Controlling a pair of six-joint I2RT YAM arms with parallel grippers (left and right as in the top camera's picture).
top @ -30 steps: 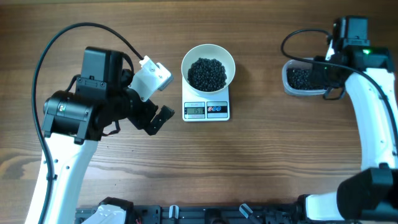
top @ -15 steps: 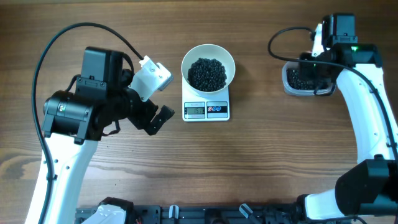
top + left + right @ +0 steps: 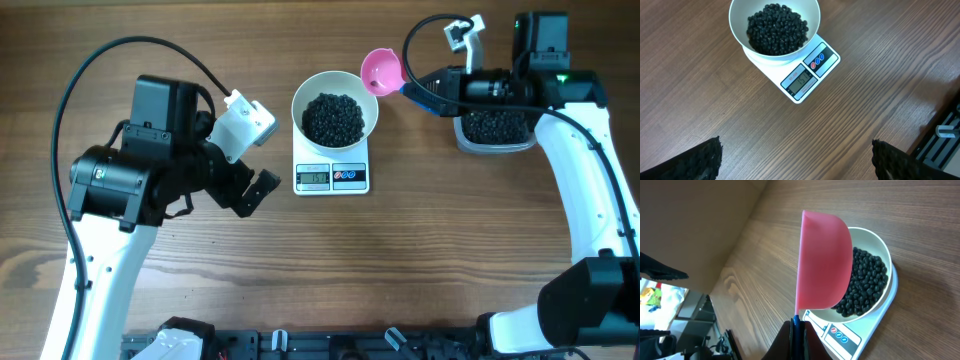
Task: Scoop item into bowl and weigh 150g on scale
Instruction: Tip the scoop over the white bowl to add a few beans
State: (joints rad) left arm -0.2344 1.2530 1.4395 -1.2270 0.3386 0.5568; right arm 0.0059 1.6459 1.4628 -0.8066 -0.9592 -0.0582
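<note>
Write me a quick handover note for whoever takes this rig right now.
The left gripper is open and empty, hovering left of the scale.
The right gripper is shut on the handle of the pink scoop, which looks empty at the bowl's tub-side rim.
The bowl sits on the scale, well filled with black beans; more lie in the clear tub.
Left: check the display, too small to read surely, and trim to target.

Left claw spread wide, pointing down; right claw clamped tight, arm stretched inward
</note>
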